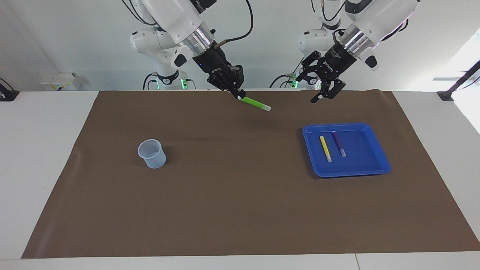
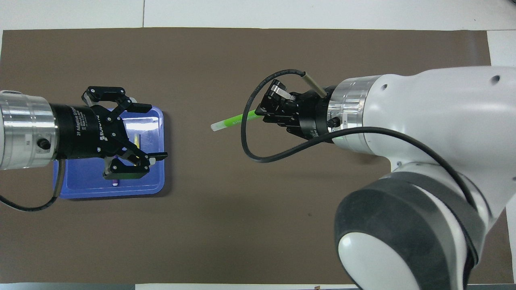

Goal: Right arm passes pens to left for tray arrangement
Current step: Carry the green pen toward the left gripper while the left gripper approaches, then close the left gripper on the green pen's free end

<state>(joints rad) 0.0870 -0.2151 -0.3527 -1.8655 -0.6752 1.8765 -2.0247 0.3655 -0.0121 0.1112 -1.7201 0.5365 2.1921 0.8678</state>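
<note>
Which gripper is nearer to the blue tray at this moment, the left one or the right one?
Left. The left gripper, open, hangs over the blue tray at its edge toward the mat's middle. The right gripper, shut on the green pen, is over the mat's middle.
</note>
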